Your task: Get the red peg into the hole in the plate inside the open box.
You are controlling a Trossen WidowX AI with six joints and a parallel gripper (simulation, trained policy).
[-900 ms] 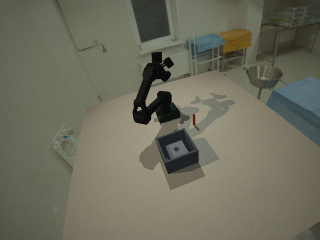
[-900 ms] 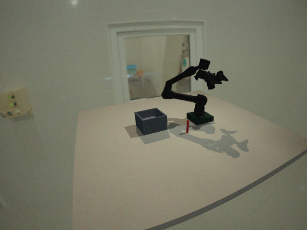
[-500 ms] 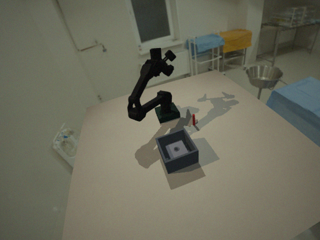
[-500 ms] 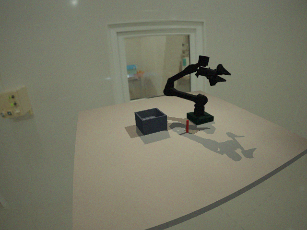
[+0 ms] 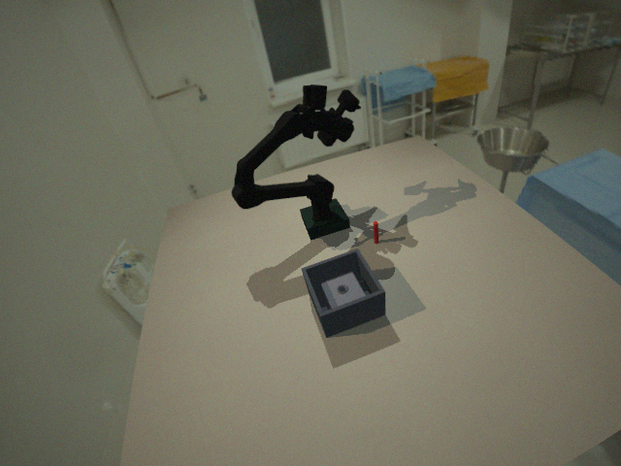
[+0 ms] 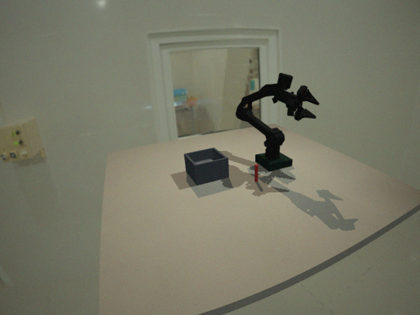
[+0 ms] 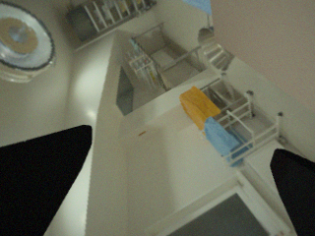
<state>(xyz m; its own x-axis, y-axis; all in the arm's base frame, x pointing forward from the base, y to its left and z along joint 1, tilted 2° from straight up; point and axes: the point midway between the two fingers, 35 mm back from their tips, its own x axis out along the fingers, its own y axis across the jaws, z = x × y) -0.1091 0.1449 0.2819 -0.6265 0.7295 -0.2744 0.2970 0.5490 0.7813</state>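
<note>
While the red peg (image 5: 375,232) (image 6: 256,173) stands apart, the fingers (image 5: 355,116) (image 6: 317,110) gape wide, grasping nothing.

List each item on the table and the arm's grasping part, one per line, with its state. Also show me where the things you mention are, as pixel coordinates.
Pincer (image 5: 357,116) (image 6: 317,110): open, nothing between its fingers, raised above the table.
Red peg (image 5: 375,232) (image 6: 256,173): upright on the table, outside the box.
Box (image 5: 353,317) (image 6: 212,172): open-topped, upright.
Plate (image 5: 352,286): inside the box, its hole unfilled.

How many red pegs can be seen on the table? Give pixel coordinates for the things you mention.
1. The red peg (image 5: 375,232) (image 6: 256,173) stands upright on the table (image 5: 225,381) (image 6: 163,237), outside the open box (image 5: 353,316) (image 6: 212,170) and near the arm's green base (image 5: 328,229) (image 6: 274,165). The box walls could hide others.
</note>
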